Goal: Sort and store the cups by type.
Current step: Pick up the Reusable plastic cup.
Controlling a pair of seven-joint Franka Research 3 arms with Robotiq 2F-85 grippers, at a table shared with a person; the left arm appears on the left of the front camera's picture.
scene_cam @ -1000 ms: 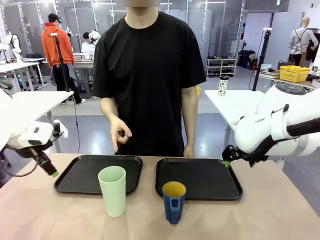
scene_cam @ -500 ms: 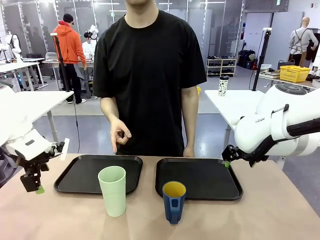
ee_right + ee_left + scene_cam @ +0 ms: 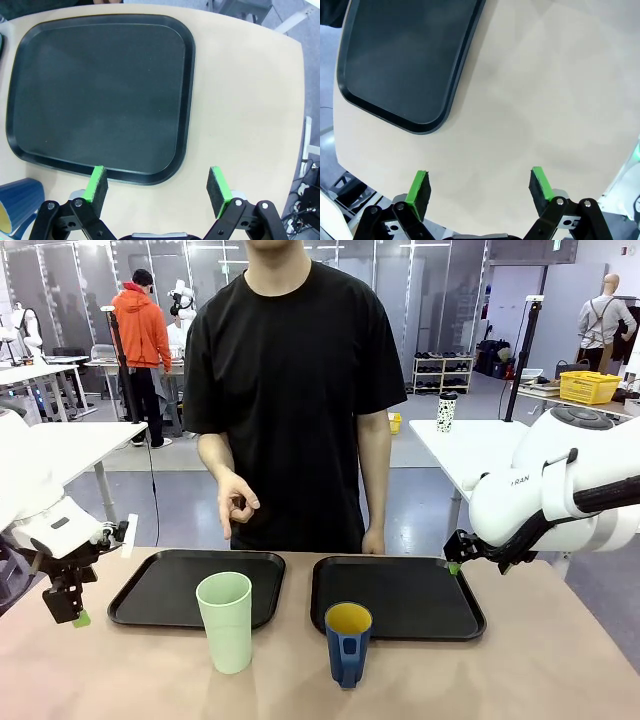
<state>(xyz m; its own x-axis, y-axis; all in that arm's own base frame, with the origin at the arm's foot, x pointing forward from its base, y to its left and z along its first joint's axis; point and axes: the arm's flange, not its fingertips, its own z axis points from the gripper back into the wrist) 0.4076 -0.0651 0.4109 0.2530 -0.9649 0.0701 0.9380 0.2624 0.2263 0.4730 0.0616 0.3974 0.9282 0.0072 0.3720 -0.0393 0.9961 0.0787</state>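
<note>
Left pincer (image 3: 479, 181) agape, green tumbler (image 3: 225, 621) well to its right, right pincer (image 3: 159, 183) agape, blue mug (image 3: 347, 642) near

Left arm (image 3: 35, 515) comes in low from the left side, wrist bent over, left gripper (image 3: 72, 612) pointing almost straight down. Its jaws stand wide apart in the wrist view, green pads (image 3: 418, 186) facing each other. Right arm (image 3: 560, 490) folded at the right side, forearm angled down and inward, right gripper (image 3: 455, 563) low, its fingers (image 3: 218, 189) spread equally wide.
</note>
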